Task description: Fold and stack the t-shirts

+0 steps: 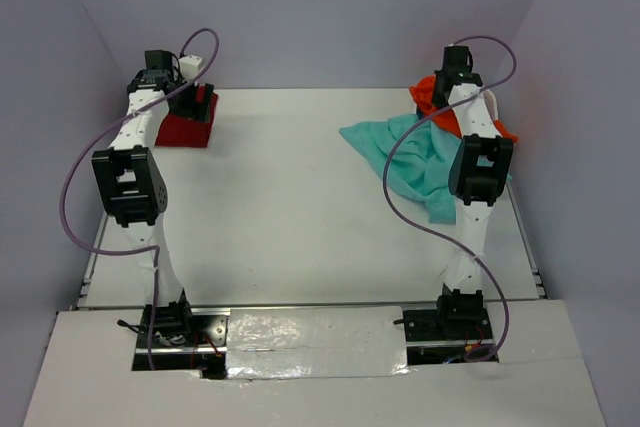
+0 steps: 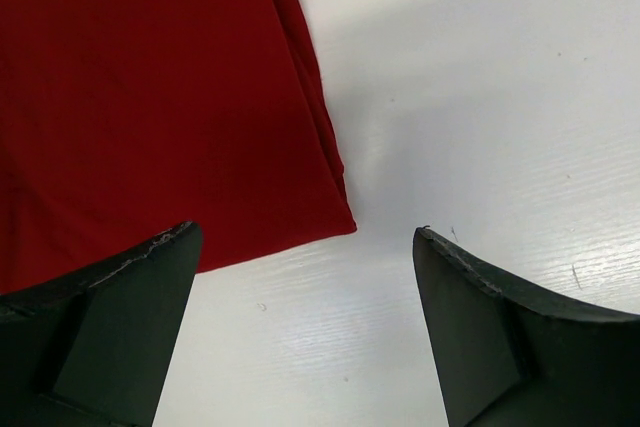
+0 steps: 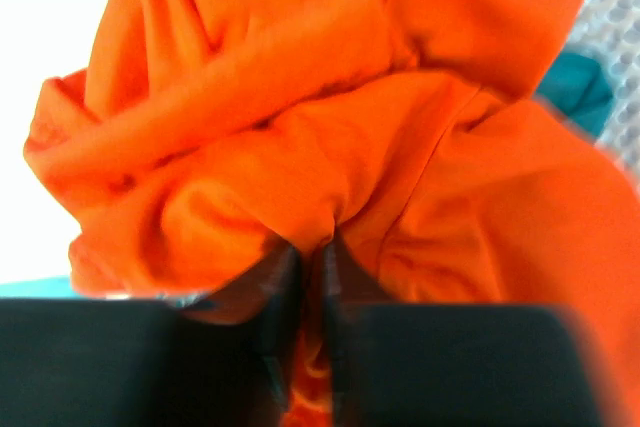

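step: lift orange shirt, far right | right claw pinched narrow on its fold | left claw wide above folded red shirt, far left | advice: raise slowly, clear the mint shirt, spread flat on bench

Far left: dark red t-shirt, folded flat, left arm reaching over it. Far right: mint-aqua t-shirt spread rumpled on table; orange t-shirt bunched behind right arm.
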